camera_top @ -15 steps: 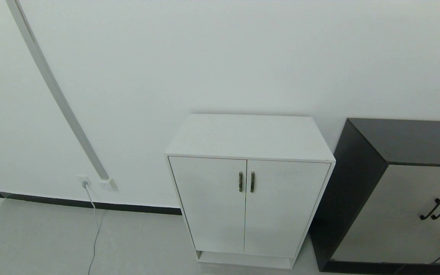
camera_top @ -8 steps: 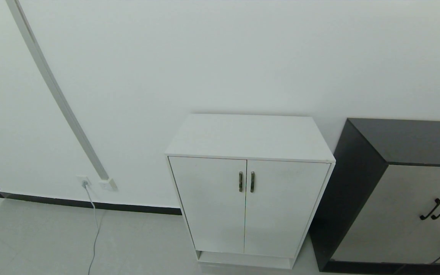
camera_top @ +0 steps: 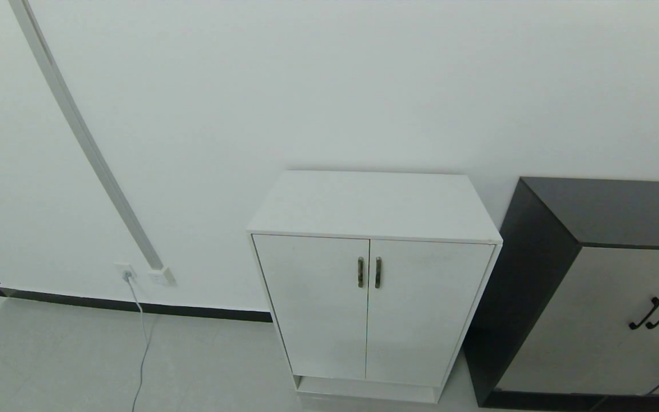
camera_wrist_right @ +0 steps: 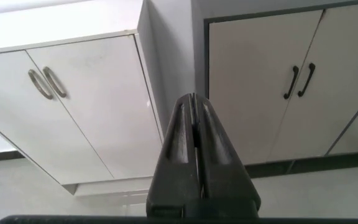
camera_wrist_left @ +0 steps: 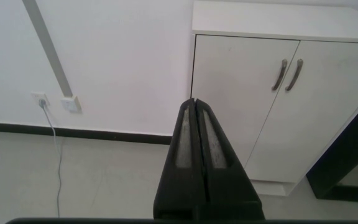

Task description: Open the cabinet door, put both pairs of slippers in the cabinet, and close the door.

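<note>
A white two-door cabinet [camera_top: 372,274] stands against the wall with both doors closed. Two dark metal handles [camera_top: 368,272] sit side by side at the middle seam. In the left wrist view the same cabinet [camera_wrist_left: 278,93] is ahead, and my left gripper [camera_wrist_left: 194,106] is shut with nothing in it, well short of the doors. My right gripper [camera_wrist_right: 193,99] is also shut and empty, facing the gap between the white cabinet [camera_wrist_right: 79,106] and the black one.
A black cabinet [camera_top: 592,286] with white doors and black handles [camera_top: 652,313] stands close on the right. A wall socket [camera_top: 126,271] with a cable [camera_top: 143,343] running down to the grey floor lies to the left, under a slanted wall conduit [camera_top: 83,137].
</note>
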You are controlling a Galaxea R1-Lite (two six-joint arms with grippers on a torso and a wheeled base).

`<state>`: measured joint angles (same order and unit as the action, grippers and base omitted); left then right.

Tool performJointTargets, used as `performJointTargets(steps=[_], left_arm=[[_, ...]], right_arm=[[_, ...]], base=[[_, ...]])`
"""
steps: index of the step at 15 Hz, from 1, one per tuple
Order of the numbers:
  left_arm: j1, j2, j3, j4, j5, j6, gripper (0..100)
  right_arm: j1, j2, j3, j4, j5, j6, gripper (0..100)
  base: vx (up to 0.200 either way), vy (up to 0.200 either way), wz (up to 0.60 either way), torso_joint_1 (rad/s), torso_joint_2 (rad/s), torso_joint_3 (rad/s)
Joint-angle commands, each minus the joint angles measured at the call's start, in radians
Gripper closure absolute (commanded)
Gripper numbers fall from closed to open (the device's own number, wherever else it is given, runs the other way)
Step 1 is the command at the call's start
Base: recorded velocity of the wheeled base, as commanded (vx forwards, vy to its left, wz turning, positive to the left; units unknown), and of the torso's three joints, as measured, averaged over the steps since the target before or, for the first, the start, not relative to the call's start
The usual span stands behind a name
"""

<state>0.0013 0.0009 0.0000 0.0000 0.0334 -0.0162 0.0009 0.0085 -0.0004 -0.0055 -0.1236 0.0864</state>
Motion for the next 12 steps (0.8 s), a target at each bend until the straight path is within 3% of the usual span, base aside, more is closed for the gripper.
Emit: performJointTargets(steps=[1, 12], left_arm=[[0.0, 0.001, 0.0, 0.0, 0.0, -0.001, 100], [0.0, 0.001, 0.0, 0.0, -0.003, 0.005, 100]], right_arm=[[0.001, -0.007, 0.0, -0.001, -0.001, 0.001, 100], [0.001, -0.007, 0.0, 0.001, 0.001, -0.008, 100]], base=[[0.0, 0.0, 0.0, 0.0, 0.0, 0.0], [0.0, 0.0, 0.0, 0.0, 0.0, 0.0]])
